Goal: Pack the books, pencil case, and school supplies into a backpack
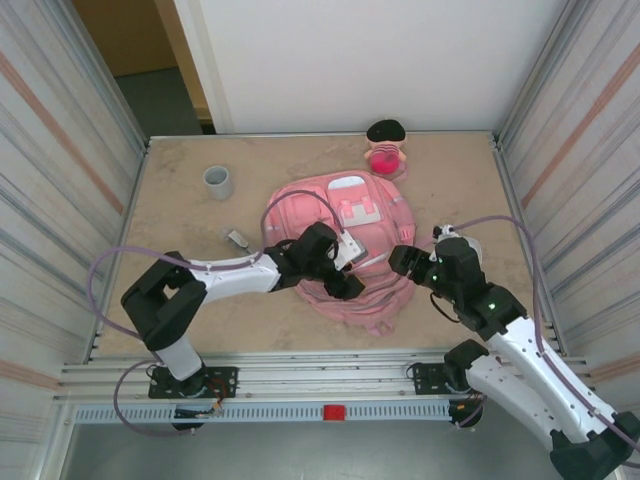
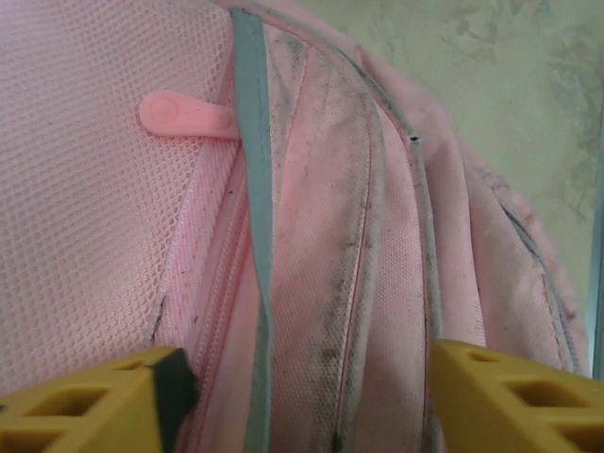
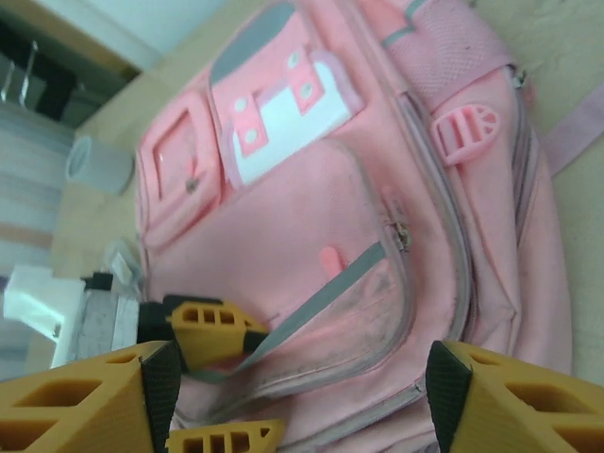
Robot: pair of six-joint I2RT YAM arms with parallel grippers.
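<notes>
Beyond the backpack (image 1: 320,205), grey cup (image 1: 218,182) and plush doll (image 1: 386,150); left gripper (image 2: 307,377) and right gripper (image 3: 297,377) spread close to it.

Grey cup (image 1: 218,182) and pink-and-black plush doll (image 1: 386,148), well apart on beige table (image 1: 460,195)

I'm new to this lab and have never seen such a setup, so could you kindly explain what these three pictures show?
Two robot arms are bolted at the near edge of the table. One picture looks down from above; the other two come from wrist cameras, so the yellow blocks are fingers. On the table lie a pink backpack, a grey cup and a plush doll. The left gripper and right gripper are both open at the backpack, holding nothing.
</notes>
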